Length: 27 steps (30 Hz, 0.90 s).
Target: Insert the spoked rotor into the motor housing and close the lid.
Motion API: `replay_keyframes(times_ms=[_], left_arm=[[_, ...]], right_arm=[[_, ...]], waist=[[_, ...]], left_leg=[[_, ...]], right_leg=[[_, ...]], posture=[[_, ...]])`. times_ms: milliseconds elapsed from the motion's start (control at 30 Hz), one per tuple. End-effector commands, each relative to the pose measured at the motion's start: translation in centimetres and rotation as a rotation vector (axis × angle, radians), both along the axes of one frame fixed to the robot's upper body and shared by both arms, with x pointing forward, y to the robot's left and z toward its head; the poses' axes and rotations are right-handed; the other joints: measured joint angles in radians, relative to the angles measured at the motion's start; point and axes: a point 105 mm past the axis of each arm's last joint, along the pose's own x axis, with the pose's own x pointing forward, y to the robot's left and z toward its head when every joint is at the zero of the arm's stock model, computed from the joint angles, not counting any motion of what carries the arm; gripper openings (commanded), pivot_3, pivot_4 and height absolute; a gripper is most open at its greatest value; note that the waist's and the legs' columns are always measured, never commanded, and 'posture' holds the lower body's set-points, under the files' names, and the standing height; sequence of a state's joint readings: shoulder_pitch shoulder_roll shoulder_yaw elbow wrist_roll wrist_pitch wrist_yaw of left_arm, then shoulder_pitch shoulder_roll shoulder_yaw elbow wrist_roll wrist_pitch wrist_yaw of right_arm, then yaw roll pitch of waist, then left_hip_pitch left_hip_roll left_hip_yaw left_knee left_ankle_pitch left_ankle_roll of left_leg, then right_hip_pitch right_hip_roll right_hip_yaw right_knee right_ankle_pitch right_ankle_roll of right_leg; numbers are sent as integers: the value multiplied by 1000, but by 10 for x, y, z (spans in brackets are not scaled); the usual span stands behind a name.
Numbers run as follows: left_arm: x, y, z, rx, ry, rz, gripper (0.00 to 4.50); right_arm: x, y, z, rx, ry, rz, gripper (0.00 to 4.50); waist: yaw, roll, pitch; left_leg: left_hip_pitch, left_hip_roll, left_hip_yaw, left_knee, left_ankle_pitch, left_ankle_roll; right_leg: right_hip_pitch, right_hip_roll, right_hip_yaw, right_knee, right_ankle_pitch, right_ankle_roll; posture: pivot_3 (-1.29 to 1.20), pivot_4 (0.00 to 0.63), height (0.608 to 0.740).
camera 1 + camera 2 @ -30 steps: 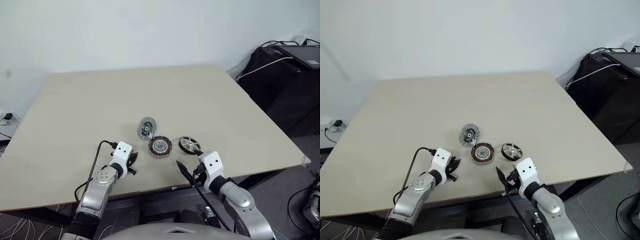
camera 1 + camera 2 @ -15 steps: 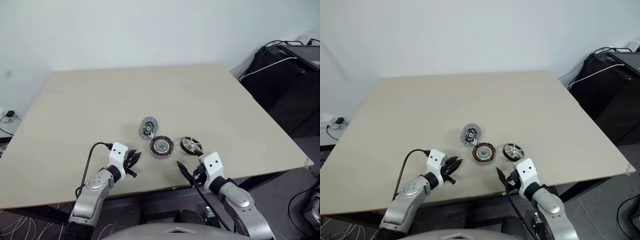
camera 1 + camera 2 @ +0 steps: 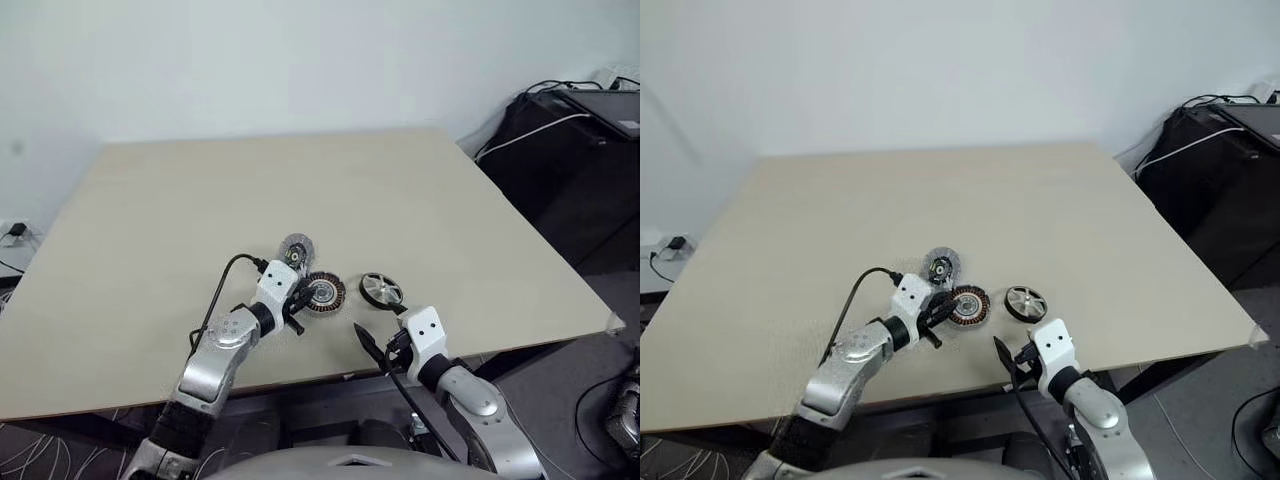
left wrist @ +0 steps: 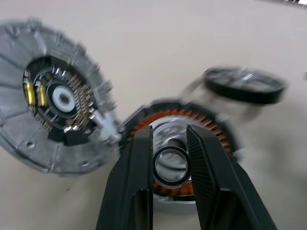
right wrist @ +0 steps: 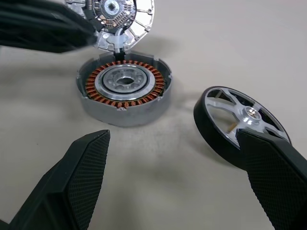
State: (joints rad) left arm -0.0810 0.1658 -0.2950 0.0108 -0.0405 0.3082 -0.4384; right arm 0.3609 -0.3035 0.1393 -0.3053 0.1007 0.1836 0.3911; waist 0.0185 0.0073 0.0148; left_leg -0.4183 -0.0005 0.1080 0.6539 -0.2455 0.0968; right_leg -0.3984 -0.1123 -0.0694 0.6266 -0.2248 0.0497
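I had the left gripper (image 4: pixel 169 143) out over the middle of the bench (image 3: pixel 400 190), its fingers (image 4: pixel 135 182) drawn narrow around a small black ring (image 4: pixel 171 166), which sat pinched between them. Through the left wrist view that ring hung directly in front of the motor housing (image 3: pixel 324 291), over its silver centre inside the coppery windings. Whether the ring touched the housing I could not tell.

The lid (image 3: pixel 294 253) lay just beyond the housing, at its far left edge, dark hub and small gold parts facing up; from the right wrist view the two looked to be touching or nearly so. The spoked rotor (image 3: pixel 381 290) rested tilted on the bench just to the right of the housing, with a narrow strip of bare bench between them.

My right gripper (image 5: pixel 177 167) hung near the bench's front edge, fingers (image 5: pixel 81 177) spread wide and holding nothing, pointed toward the gap between housing and rotor, with the rotor nearer its right finger.
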Motion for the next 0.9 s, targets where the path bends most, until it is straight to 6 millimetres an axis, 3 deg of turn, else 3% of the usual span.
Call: replay_keyframes(times_ms=[33,667,900], left_arm=[[6,-15,9,-29,-42,-34,692],[18,-43,2,-29,-25,-83,692],[14,-43,-1,-27,-14,-88,2999]], right_arm=[[5,-1,9,5,-52,-8,4500],[3,0,12,8,-63,-26,4500],[4,0,13,7,-66,-27,4500]], waist=[[1,-1,1],[1,-1,1],[1,-1,1]], left_leg=[[0,0,0,0,0,0],[-1,0,0,1,0,1],[-1,0,-1,2,-1,1]], right_leg=[[0,0,0,0,0,0],[0,-1,0,0,0,-1],[0,-1,0,0,0,0]], posture=[[0,0,740],[0,0,740],[0,0,740]])
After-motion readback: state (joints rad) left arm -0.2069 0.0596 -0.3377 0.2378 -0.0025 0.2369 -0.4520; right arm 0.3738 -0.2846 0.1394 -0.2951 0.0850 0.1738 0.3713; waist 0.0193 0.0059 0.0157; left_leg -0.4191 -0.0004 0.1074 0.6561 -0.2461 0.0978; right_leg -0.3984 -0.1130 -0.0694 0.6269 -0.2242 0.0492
